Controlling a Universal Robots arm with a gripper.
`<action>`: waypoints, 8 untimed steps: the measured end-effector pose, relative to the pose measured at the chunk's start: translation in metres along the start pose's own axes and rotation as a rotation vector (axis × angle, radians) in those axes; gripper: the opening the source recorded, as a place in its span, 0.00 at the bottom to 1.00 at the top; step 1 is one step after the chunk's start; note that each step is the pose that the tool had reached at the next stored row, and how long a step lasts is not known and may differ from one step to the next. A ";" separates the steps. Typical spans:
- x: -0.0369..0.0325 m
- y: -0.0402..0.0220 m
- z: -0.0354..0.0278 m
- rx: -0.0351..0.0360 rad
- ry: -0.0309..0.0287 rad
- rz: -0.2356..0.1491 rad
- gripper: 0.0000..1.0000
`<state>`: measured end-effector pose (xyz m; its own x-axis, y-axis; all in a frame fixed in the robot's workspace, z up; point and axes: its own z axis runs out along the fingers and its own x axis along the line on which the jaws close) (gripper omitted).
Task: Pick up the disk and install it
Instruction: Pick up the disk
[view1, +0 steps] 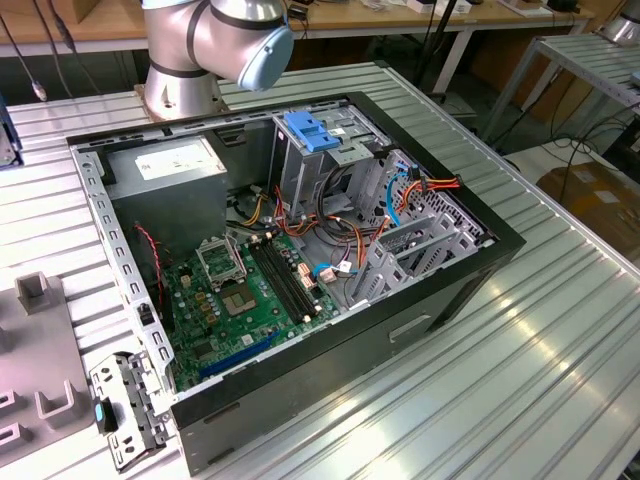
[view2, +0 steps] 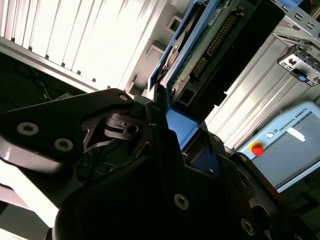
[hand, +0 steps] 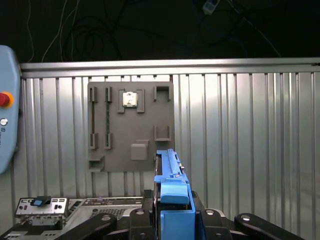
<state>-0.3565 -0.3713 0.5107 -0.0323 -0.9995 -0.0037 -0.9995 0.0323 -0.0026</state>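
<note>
Blue-railed disk (view2: 207, 45) gripped by jaws, partly hidden.

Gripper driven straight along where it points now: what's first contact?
Probably the grey fixture tray, near its edge beside the ribbed table. The disk clamped in the gripper would touch first. Depth is unclear.

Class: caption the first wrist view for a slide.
Gripper holding the disk edge-on over a grey fixture plate and ribbed table.
</note>
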 end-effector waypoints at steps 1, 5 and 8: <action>0.0000 -0.0013 0.0000 0.0001 0.0000 0.000 0.37; -0.0002 -0.0074 0.0000 0.0000 0.0000 0.000 0.37; -0.0004 -0.0117 0.0000 0.0000 0.0000 0.000 0.37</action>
<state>-0.3448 -0.3713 0.5107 -0.0324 -0.9995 -0.0037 -0.9995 0.0324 -0.0026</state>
